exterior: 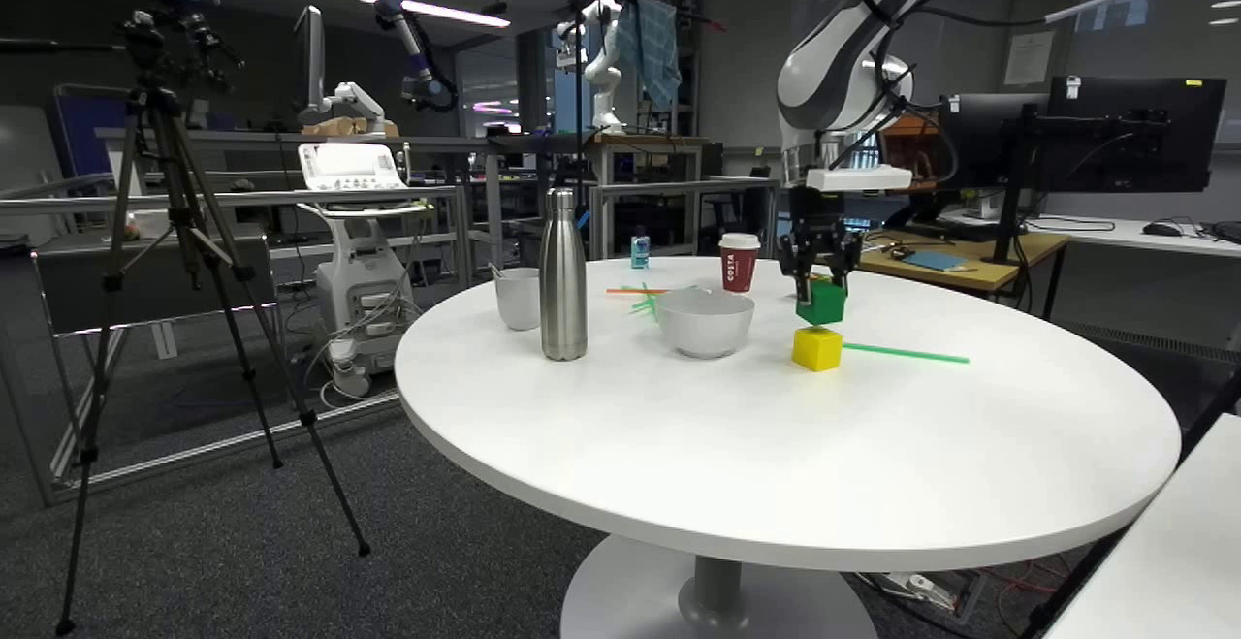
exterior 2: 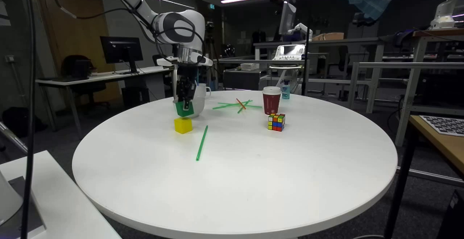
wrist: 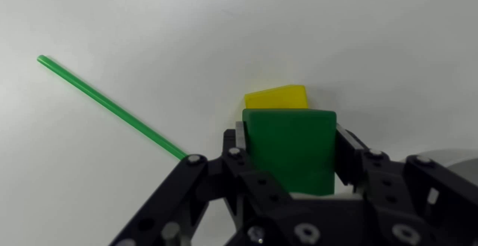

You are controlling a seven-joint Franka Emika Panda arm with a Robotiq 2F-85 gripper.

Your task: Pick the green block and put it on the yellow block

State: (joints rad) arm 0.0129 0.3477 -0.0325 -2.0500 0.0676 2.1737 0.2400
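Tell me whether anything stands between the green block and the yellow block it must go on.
Nothing visible does. The pincer grips the green block just above the yellow block; whether they touch is unclear. A green stick lies beside the yellow block, outside the path.

I have the arm (exterior: 843, 81) slanting in from above, its gripper (exterior: 823, 287) pointing down and its fingers (wrist: 229, 141) clamped partway together.
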